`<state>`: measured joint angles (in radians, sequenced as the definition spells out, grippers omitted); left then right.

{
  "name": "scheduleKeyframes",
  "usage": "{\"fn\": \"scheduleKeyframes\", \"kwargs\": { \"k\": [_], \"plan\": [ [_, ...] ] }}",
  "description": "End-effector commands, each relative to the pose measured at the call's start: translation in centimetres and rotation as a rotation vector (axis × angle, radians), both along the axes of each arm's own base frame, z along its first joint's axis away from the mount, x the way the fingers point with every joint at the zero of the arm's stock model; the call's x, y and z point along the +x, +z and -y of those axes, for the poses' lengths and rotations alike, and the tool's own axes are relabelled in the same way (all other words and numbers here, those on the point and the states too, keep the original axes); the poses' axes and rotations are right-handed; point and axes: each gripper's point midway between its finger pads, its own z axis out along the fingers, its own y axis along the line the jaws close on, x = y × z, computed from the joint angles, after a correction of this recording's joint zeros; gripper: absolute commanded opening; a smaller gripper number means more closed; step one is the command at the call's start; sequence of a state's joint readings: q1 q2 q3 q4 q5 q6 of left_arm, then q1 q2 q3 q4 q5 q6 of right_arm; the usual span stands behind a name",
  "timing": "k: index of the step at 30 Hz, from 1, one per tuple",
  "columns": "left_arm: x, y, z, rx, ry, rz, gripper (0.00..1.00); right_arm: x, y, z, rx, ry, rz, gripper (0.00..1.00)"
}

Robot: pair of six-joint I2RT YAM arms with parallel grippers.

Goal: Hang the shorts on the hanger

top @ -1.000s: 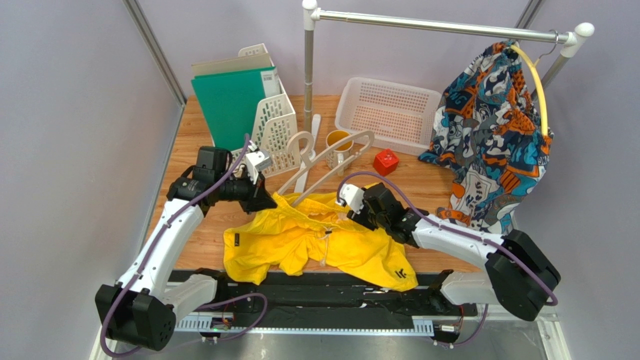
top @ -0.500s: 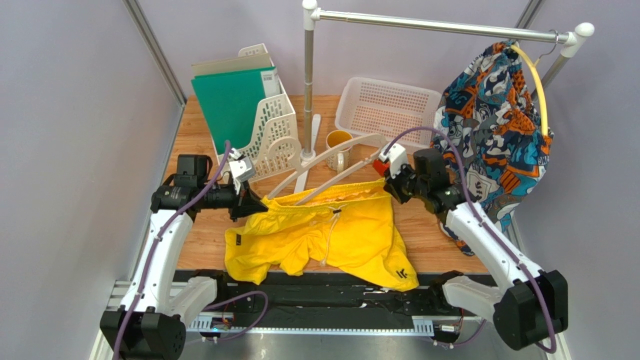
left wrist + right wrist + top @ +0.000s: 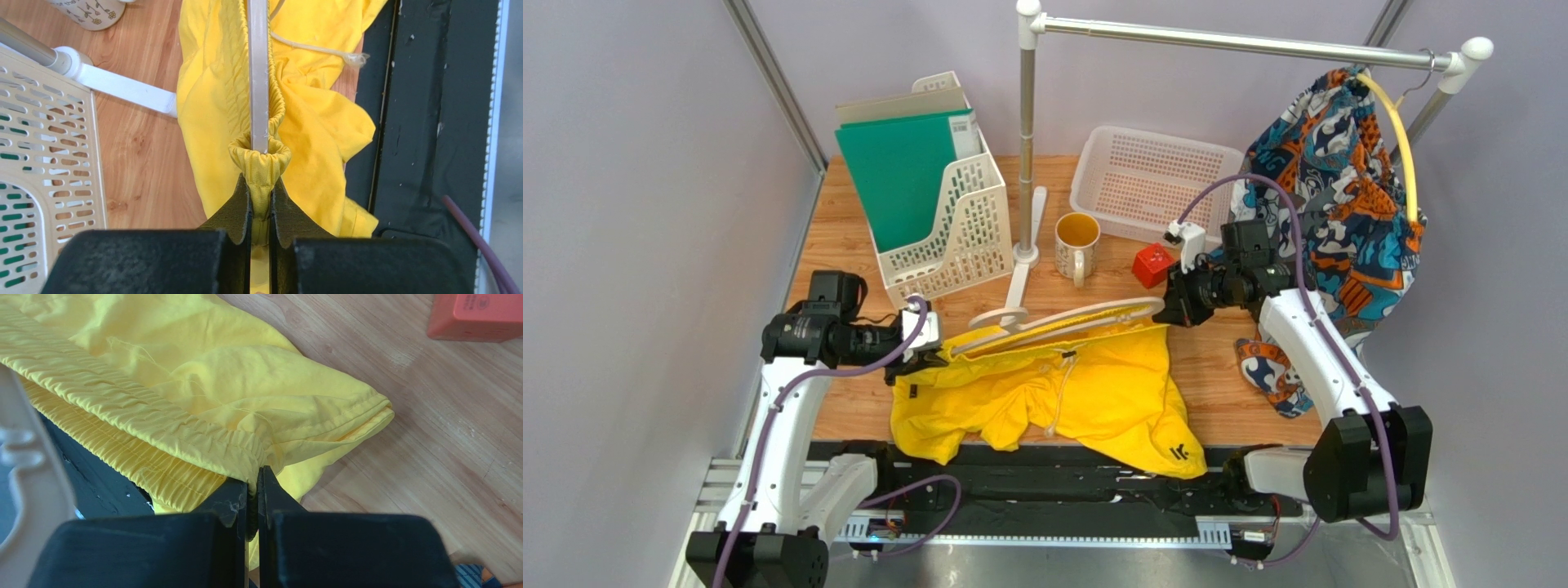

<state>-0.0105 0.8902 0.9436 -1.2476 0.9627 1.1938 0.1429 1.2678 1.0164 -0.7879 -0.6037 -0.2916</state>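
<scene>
The yellow shorts [image 3: 1063, 392] lie at the table's near middle, waistband stretched between my two grippers. The beige hanger [image 3: 1063, 321] lies along the waistband, its arm running inside the band in the left wrist view [image 3: 258, 73]. My left gripper [image 3: 913, 353] is shut on the waistband's left end [image 3: 261, 162]. My right gripper [image 3: 1173, 306] is shut on the waistband's right end [image 3: 245, 450]. The white drawstring [image 3: 1059, 380] hangs down the front. A black logo [image 3: 1179, 451] shows near the right leg hem.
A white file rack [image 3: 946, 221] with a green folder stands at back left. A clothes rail stand [image 3: 1026, 147], a mug [image 3: 1076, 243], a red block [image 3: 1154, 263] and a white basket [image 3: 1155, 184] are behind. A patterned garment [image 3: 1333, 221] hangs on a thin yellow hanger at right.
Both grippers have moved apart, stretching the waistband flat. The hanger has dropped from tilted up to lying along the waistband. The right arm moved slightly right over the second.
</scene>
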Motion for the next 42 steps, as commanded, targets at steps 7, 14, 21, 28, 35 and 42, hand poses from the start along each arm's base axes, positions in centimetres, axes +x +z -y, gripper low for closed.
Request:
{"fn": "scheduleKeyframes", "kwargs": {
  "k": [7, 14, 21, 28, 35, 42],
  "plan": [
    [1.3, -3.7, -5.4, 0.403, 0.031, -0.040, 0.00, 3.2, 4.2, 5.7, -0.261, -0.234, 0.224, 0.00],
    [3.3, -5.7, -6.6, 0.563, 0.103, -0.106, 0.00, 4.0, 6.7, 7.0, -0.391, -0.312, 0.343, 0.00],
    [4.0, -5.2, -5.0, 0.549, 0.127, -0.177, 0.00, 3.1, 8.5, 3.5, -0.328, -0.242, 0.354, 0.00],
    [2.8, -1.1, -1.0, 0.353, 0.057, -0.159, 0.00, -0.5, 8.9, -3.1, -0.113, 0.010, 0.298, 0.51],
    [1.2, 0.0, -0.4, 0.307, 0.005, -0.144, 0.00, -0.8, 12.9, -4.7, -0.039, 0.131, 0.420, 0.73],
    [0.8, 1.8, 1.0, 0.211, -0.036, -0.115, 0.00, -3.7, 14.5, -8.7, 0.092, 0.412, 0.600, 0.79]
  ]
}}
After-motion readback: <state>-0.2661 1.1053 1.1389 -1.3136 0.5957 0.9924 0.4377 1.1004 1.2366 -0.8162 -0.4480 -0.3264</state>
